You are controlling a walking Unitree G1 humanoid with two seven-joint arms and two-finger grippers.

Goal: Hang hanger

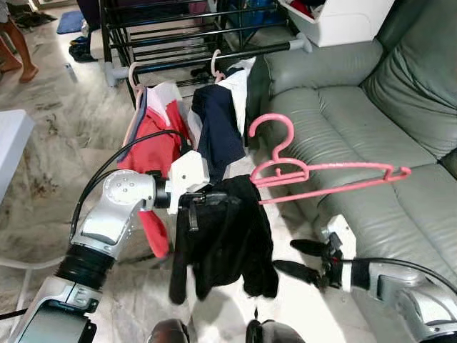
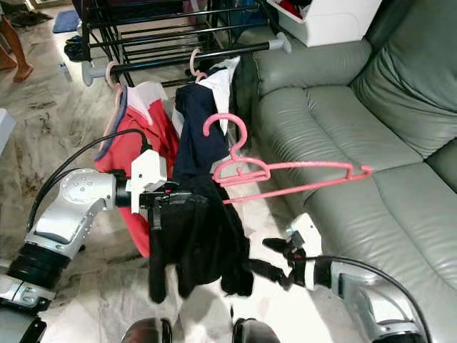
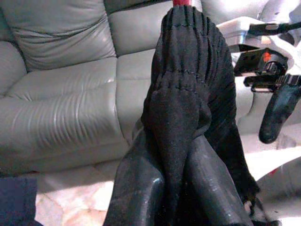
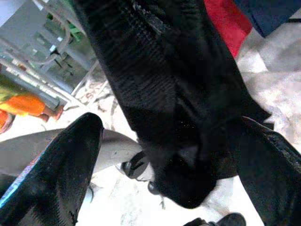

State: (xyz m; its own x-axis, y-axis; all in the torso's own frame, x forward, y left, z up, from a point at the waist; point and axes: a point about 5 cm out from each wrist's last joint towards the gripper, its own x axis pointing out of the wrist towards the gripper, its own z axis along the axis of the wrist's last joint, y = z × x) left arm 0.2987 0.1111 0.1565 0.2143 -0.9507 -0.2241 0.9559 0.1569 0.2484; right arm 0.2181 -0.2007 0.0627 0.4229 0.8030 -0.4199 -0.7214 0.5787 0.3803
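In the left eye view, a marble floor (image 1: 71,128) meets a grey-green leather sofa (image 1: 371,143) beside a black clothes rack (image 1: 207,53). A pink hanger (image 1: 314,171) sticks out from a black garment (image 1: 228,236) clamped by the left gripper (image 1: 196,207).

The left wrist view shows fingers (image 3: 136,188) pinching that cloth.

In the right wrist view, the right gripper (image 4: 169,169) is spread wide beneath it. No writing is legible.

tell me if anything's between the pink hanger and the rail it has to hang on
No. The navy garment and white garment already hanging on the rail sit to the left of the pink hanger. The left gripper holds the black garment on it.
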